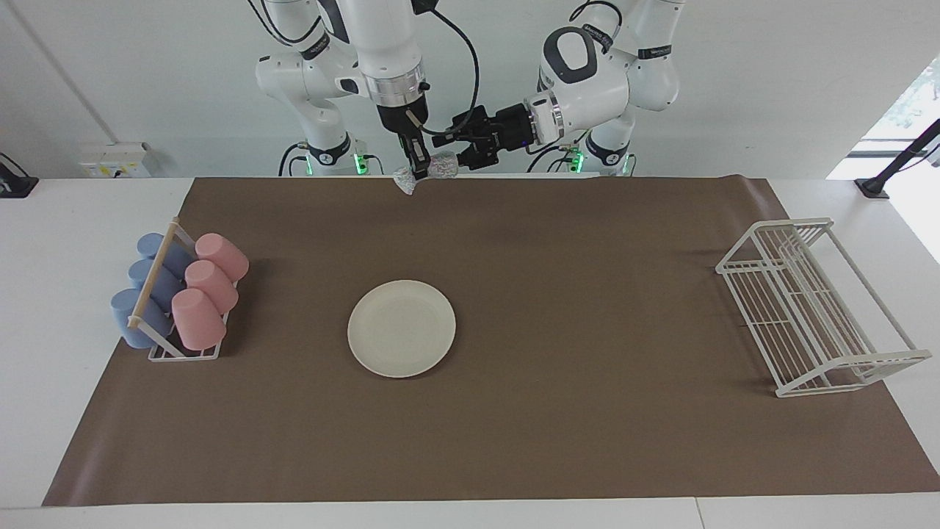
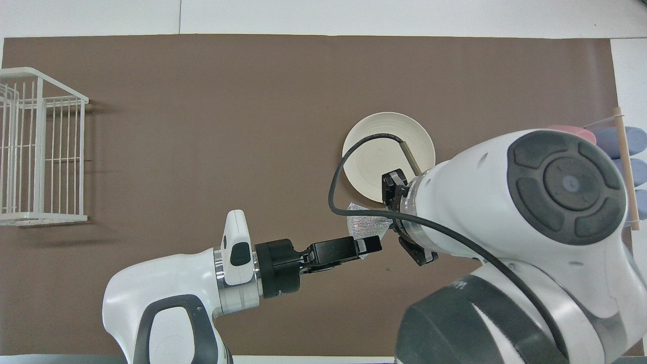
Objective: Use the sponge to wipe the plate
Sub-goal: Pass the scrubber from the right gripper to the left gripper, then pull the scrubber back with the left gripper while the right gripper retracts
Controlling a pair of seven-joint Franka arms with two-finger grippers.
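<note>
The cream-white plate (image 1: 402, 328) (image 2: 374, 164) lies flat on the brown mat, toward the right arm's end of the middle. Over the mat, on the robots' side of the plate, my right gripper (image 1: 418, 170) points straight down. It is shut on the pinched middle of the silvery sponge (image 1: 443, 164) (image 2: 365, 226), which hangs in the air. My left gripper (image 1: 455, 149) (image 2: 371, 244) reaches in level from the side and is at the sponge's free end. In the overhead view the right arm's wrist partly hides its own gripper.
A rack of pink and blue cups (image 1: 180, 297) stands at the right arm's end of the mat. A white wire dish rack (image 1: 815, 308) stands at the left arm's end. The brown mat (image 1: 587, 411) covers most of the table.
</note>
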